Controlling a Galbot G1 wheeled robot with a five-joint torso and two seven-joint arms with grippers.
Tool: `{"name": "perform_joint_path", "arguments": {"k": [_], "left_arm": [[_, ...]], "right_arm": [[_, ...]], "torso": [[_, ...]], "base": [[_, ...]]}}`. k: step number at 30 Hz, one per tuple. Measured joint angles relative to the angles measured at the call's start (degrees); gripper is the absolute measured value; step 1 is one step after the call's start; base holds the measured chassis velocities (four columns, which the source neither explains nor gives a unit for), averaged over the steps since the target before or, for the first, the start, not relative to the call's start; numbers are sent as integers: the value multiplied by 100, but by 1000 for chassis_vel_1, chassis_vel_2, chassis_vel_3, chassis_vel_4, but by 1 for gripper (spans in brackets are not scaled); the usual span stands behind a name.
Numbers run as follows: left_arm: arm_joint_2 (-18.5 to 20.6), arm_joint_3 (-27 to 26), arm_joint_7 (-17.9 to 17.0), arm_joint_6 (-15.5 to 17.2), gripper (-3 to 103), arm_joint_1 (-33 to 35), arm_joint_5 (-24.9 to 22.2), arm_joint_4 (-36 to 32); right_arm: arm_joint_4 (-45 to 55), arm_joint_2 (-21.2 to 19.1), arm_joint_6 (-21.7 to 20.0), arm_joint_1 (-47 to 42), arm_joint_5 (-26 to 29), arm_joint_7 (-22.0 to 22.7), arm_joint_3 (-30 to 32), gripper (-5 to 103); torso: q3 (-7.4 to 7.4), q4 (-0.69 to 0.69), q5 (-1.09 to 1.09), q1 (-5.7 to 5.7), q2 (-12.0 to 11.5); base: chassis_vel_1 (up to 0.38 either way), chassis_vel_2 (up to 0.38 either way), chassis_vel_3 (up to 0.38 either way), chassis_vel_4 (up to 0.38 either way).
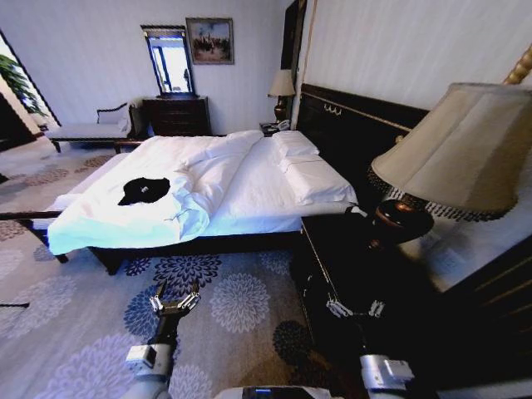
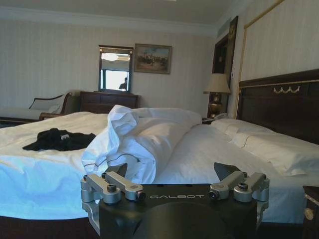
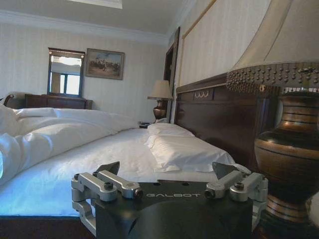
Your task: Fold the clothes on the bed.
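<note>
Left hand (image 1: 174, 301) and right hand (image 1: 355, 308) held forward, low, fingers spread

Crumpled black T-shirt (image 1: 144, 190) lies unfolded on the white bed (image 1: 249, 187).

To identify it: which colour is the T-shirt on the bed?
Black T-shirt, best seen in the head view.

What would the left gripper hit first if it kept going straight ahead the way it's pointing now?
Probably the near side of the bed. The left gripper, open over the carpet, points at it, toward the bunched white duvet, with nothing between; depth is hard to judge.
</note>
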Motion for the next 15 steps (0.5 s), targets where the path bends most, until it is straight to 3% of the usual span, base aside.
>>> {"name": "perform_joint_path", "arguments": {"k": [15], "left_arm": [[13,85,-16,26,100,34,118,1]], "right_arm": [[-16,-31,2,59,72,0,35,100]], "torso": [[0,0,0,0,0]], "base": [[-24,29,35,-27]]}}
